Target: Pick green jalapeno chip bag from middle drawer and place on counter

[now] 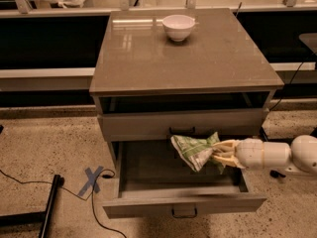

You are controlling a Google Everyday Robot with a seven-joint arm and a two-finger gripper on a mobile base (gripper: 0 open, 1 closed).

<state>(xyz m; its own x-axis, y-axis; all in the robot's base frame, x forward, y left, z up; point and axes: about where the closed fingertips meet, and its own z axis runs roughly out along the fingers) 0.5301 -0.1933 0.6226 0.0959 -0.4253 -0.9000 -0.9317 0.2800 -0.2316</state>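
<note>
The green jalapeno chip bag (192,150) is crumpled, green with white patches, and hangs above the inside of the open middle drawer (183,203). My gripper (218,155) reaches in from the right on a white arm and is shut on the bag's right end. The bag is lifted off the drawer floor, level with the closed drawer front above. The counter (148,53) is the glossy grey-brown top of the cabinet, higher up and behind the bag.
A white bowl (178,27) stands at the back middle of the counter. The drawer above (182,124) has a dark handle just behind the bag. A blue tape cross (91,179), a cable and a dark bar lie on the floor at the left.
</note>
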